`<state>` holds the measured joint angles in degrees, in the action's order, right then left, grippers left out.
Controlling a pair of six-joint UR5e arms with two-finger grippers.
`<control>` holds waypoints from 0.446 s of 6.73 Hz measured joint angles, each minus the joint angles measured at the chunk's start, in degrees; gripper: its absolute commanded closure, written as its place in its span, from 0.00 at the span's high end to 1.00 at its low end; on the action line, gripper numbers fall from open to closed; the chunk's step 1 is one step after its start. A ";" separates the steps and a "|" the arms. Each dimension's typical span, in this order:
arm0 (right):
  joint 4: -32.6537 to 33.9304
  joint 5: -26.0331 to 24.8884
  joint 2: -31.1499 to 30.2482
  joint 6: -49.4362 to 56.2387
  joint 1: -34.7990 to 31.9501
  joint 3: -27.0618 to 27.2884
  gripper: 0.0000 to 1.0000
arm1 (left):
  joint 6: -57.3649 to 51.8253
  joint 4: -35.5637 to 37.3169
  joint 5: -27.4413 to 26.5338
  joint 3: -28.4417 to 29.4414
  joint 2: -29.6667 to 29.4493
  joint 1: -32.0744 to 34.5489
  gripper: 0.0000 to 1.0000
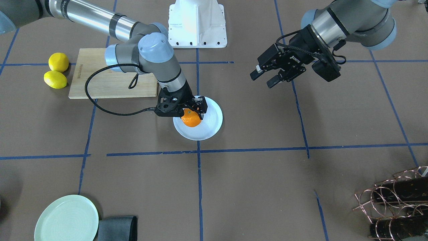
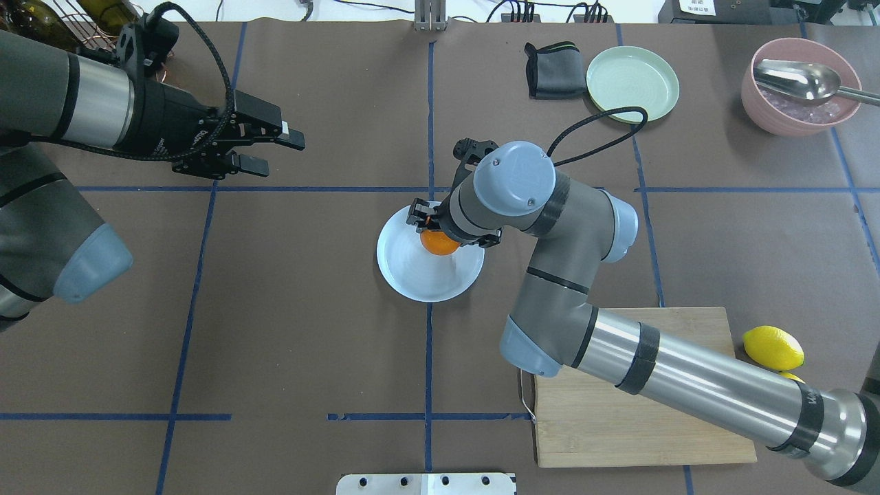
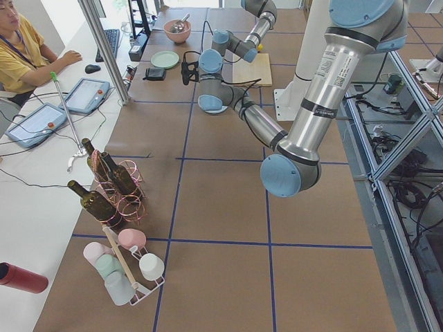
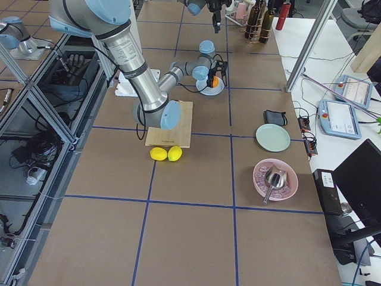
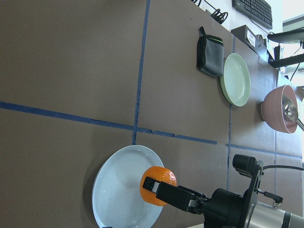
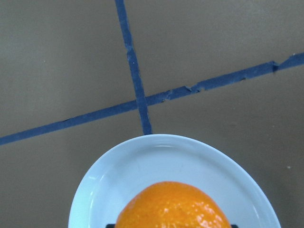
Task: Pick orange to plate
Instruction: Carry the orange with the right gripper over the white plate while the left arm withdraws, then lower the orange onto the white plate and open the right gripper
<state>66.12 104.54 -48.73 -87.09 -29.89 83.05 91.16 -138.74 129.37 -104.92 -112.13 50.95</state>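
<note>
The orange (image 1: 191, 122) sits low over the white plate (image 1: 211, 124) near the table's middle, at the plate's right-arm side. My right gripper (image 1: 192, 114) reaches down from above and is shut on the orange, one black finger on each side. The right wrist view shows the orange's top (image 6: 173, 206) with the plate's rim (image 6: 156, 152) beyond it. In the left wrist view a black fingertip (image 5: 152, 184) presses on the orange (image 5: 164, 176). My left gripper (image 2: 275, 148) hovers open and empty, well off to the plate's side.
Two lemons (image 1: 57, 70) lie beside a wooden board (image 1: 100, 78) under my right arm. A pale green plate (image 2: 632, 82) and dark cloth (image 2: 553, 69) are at the far edge, with a pink bowl holding a scoop (image 2: 801, 86). A wire bottle rack (image 1: 398, 201) is near the left arm's side.
</note>
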 measured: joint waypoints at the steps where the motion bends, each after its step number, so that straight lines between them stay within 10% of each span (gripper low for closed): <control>1: -0.07 -0.73 0.15 -0.13 0.65 -0.75 0.00 | -0.01 -0.23 0.07 0.07 0.11 0.08 0.82; 2: -0.10 -1.33 0.22 -0.17 1.00 -1.18 0.05 | -0.01 -0.33 0.09 0.19 0.14 0.08 0.82; 3: -0.13 -1.81 0.37 -0.16 1.16 -1.52 0.40 | -0.01 -0.37 0.09 0.38 0.16 0.06 0.83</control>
<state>65.99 102.73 -48.37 -87.25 -28.73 81.52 91.14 -139.11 129.46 -104.55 -111.98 51.01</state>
